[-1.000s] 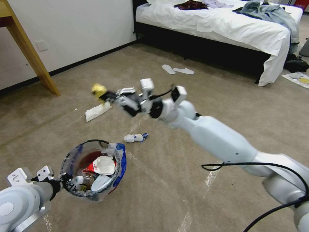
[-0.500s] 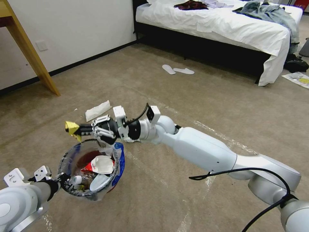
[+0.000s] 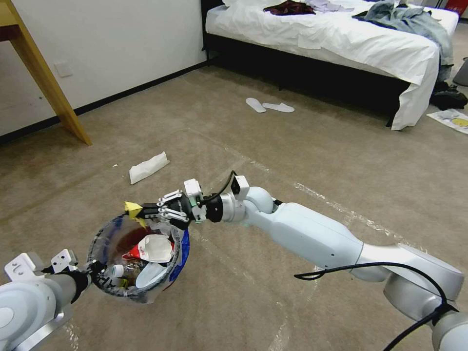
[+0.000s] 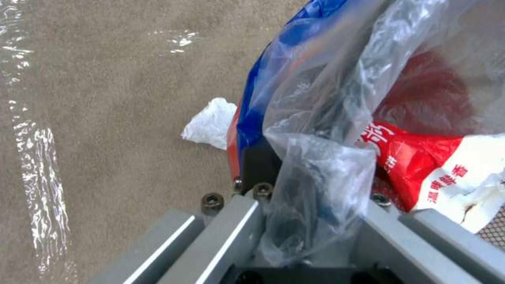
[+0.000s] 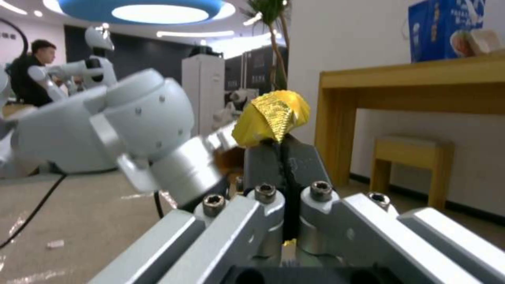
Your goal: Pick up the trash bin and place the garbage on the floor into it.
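Observation:
The trash bin (image 3: 100, 243) has a red base, a dark rim and a clear bag with blue edges, and hangs just above the carpet at the lower left. My left gripper (image 3: 95, 269) is shut on its near rim; the left wrist view shows the fingers (image 4: 258, 161) pinching rim and bag. Inside lie a red-and-white wrapper (image 3: 153, 249) (image 4: 421, 165) and other garbage. My right gripper (image 3: 142, 211) (image 5: 281, 148) is shut on a yellow scrap (image 3: 131, 208) (image 5: 274, 116), held over the bin's far rim. A white tissue (image 4: 210, 123) lies on the floor beside the bin.
A folded white paper (image 3: 148, 167) lies on the carpet beyond the bin. Two white slippers (image 3: 269, 106) sit near the bed (image 3: 341, 44) at the back. A wooden table leg (image 3: 48, 83) stands at the far left by the wall.
My right gripper has carried the yellow scrap from beside the white paper back and down to the bin's far rim. The bin and left gripper have barely moved.

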{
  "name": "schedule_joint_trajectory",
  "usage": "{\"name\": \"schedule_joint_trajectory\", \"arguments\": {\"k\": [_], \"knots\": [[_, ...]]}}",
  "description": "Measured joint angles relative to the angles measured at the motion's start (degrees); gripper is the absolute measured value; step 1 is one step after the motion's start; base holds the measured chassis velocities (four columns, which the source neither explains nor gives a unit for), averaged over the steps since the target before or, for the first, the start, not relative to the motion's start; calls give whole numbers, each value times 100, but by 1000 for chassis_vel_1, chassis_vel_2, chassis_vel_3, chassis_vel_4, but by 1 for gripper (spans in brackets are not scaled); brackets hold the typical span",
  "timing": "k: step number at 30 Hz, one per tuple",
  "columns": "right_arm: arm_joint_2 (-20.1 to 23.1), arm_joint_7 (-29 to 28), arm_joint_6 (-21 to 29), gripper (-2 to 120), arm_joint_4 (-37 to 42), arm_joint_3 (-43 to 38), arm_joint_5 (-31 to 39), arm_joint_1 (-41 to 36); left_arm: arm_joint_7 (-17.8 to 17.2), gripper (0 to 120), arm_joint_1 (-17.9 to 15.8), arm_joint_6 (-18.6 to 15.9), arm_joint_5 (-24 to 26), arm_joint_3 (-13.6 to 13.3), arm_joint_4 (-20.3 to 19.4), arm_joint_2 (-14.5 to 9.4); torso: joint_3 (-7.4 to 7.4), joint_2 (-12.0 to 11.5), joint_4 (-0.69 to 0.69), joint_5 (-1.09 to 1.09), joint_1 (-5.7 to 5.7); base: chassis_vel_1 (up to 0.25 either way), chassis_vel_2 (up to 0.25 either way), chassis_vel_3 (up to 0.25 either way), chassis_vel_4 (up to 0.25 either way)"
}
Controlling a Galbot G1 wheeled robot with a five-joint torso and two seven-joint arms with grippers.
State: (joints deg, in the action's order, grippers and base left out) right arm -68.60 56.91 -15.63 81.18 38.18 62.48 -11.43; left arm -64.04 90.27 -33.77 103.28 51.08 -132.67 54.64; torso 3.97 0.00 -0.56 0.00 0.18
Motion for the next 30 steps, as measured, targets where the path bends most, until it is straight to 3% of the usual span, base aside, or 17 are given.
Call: {"name": "schedule_joint_trajectory", "arguments": {"k": [18,30], "knots": [[137,40,-7,0,-50,181,-215,-129,-12,0,1,0,-2,-32,-58,72,0,0,0,0,0,0,0,0,0],[-94,2,-22,0,-153,380,-307,-118,-31,0,92,-6,-17,-19,-178,111,0,0,1,0,0,0,0,0,0]]}}
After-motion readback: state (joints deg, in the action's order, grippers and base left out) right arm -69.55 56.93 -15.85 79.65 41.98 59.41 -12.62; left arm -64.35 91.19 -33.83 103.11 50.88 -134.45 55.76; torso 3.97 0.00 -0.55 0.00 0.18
